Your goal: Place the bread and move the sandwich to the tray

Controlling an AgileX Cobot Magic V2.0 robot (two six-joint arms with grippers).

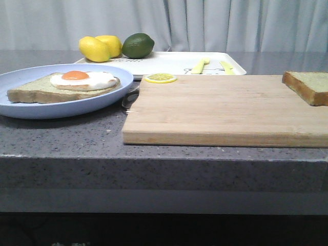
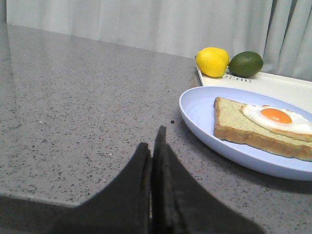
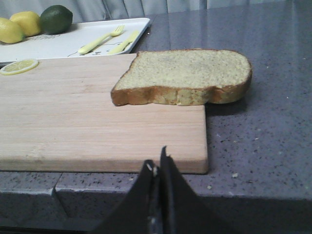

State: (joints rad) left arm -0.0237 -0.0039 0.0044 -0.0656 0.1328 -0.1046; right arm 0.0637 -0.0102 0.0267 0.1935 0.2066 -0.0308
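The plain bread slice (image 1: 309,85) lies on the right end of the wooden cutting board (image 1: 220,110); in the right wrist view the bread (image 3: 187,75) overhangs the board's edge. The sandwich, bread with a fried egg (image 1: 72,84), sits on a round pale blue plate (image 1: 31,105) at the left; it also shows in the left wrist view (image 2: 265,126). The cream tray (image 1: 174,64) stands behind the board. My left gripper (image 2: 152,146) is shut and empty over the counter, short of the plate. My right gripper (image 3: 158,163) is shut and empty at the counter's front edge, before the board.
Two lemons (image 1: 100,47) and an avocado (image 1: 137,45) sit at the tray's back left corner. A yellow fork (image 1: 200,65) and knife (image 1: 227,67) lie in the tray. A lemon slice (image 1: 160,78) rests on the board's back left corner. Curtains hang behind.
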